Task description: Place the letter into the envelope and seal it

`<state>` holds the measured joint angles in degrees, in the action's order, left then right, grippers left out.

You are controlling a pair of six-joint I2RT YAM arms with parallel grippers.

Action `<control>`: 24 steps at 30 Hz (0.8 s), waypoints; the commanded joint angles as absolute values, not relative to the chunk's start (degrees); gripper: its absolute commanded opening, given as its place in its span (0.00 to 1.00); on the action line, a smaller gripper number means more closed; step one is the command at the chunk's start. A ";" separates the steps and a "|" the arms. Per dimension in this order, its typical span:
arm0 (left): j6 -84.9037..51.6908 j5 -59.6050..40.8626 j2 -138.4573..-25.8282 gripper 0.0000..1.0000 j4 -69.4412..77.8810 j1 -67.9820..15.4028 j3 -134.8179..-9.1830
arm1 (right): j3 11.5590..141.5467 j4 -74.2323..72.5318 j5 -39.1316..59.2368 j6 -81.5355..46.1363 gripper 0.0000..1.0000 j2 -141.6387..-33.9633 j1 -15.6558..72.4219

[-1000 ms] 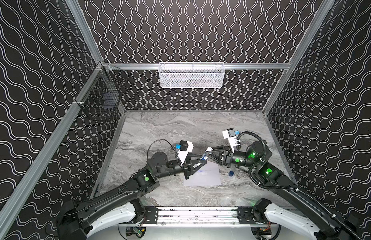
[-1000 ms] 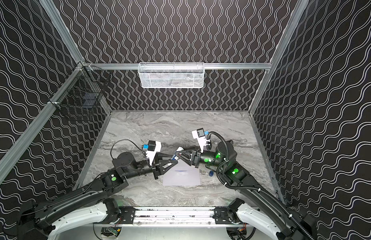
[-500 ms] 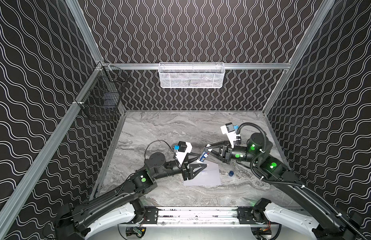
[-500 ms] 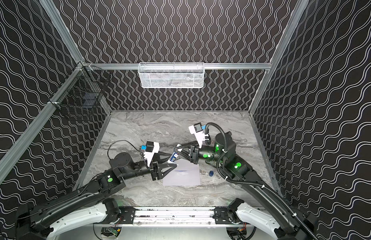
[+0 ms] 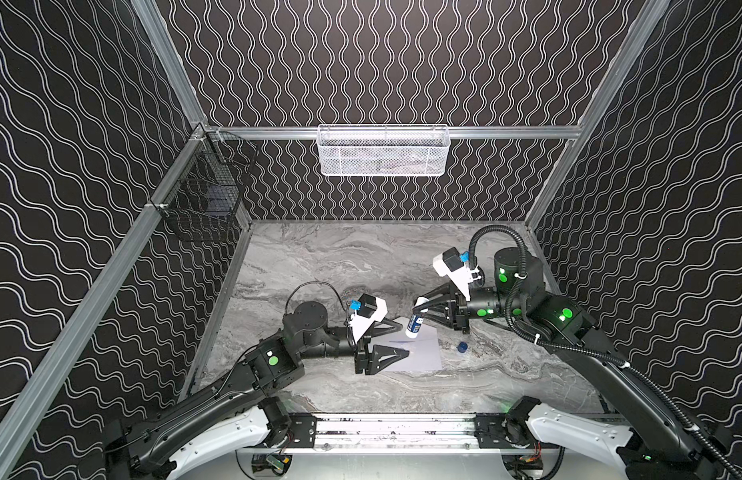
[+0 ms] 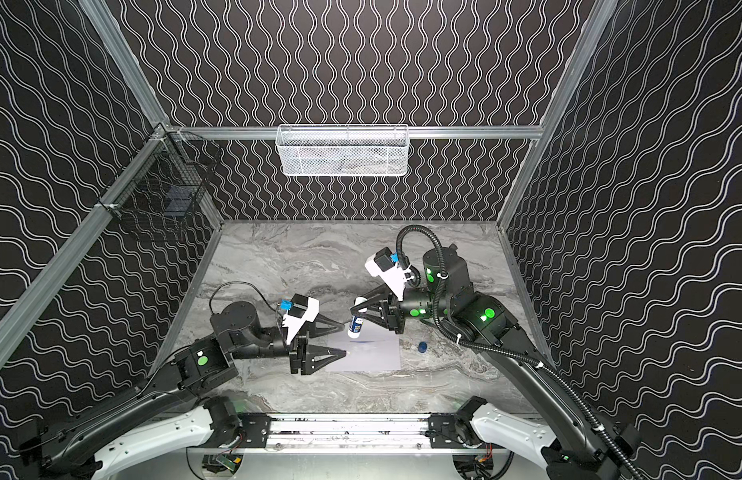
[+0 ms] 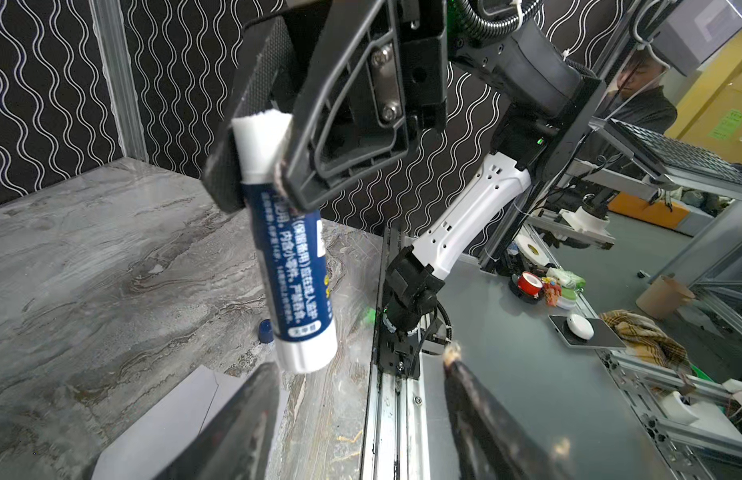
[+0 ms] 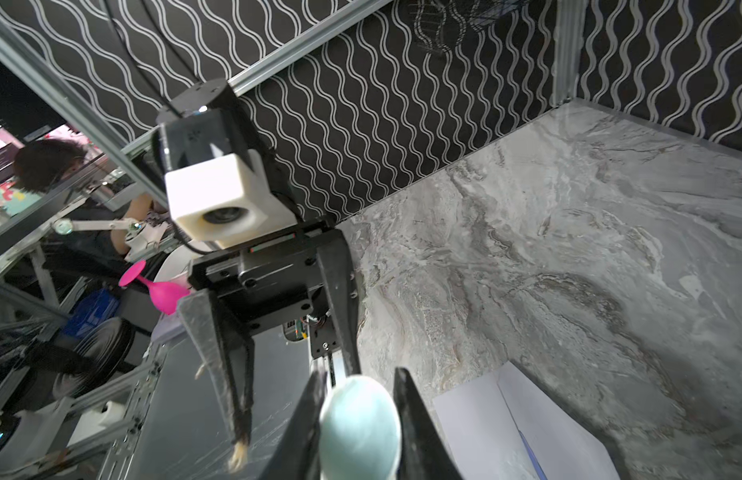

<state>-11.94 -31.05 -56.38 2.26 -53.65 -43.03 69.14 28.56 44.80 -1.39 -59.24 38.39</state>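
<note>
Left wrist view: right claw (image 7: 259, 183) pinches glue stick (image 7: 294, 282); left claw (image 7: 361, 365) spread wide nearby.

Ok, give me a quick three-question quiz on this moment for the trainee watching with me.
1. True or false: the right hand is shut on the glue stick.
2. Where is the blue cap? A) on the glue stick B) on the table beside the envelope C) on top of the envelope
3. Fill in: the left hand has its jaws ____.
Key: 1 true; 2 B; 3 open.
</note>
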 commanded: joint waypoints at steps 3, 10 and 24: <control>-11.22 -33.37 -59.45 0.63 4.49 -53.61 -45.12 | 70.21 29.02 50.00 1.43 0.00 -59.48 38.64; -11.13 -33.66 -61.86 0.57 7.45 -53.61 -46.39 | 72.50 32.75 50.10 2.44 0.00 -61.99 40.50; -10.28 -33.48 -63.31 0.36 7.21 -53.61 -48.77 | 73.73 34.29 51.09 2.37 0.00 -63.93 42.14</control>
<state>-10.44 -33.21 -62.87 5.08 -53.65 -48.03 73.14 33.82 50.00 1.54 -63.61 41.74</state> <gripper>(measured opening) 0.367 0.240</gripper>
